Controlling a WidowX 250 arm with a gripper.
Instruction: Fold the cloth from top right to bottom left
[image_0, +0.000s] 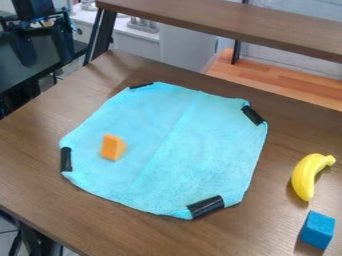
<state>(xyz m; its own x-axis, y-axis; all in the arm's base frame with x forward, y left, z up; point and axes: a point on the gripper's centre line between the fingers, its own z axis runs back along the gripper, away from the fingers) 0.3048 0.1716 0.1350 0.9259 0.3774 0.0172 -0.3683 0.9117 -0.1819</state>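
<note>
Brown table (140, 230) bears blue cloth (194, 145) (orange wedge (111, 147) atop).

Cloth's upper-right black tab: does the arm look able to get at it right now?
Likely yes: nothing covers the black tab, the orange block sits left on the cloth, and the banana lies beyond its right edge. The gripper is off at upper left.

Turquoise cloth (200, 145), orange wedge (112, 147), yellow banana (306, 175), blue block (317, 230), brown table (100, 220)
</note>
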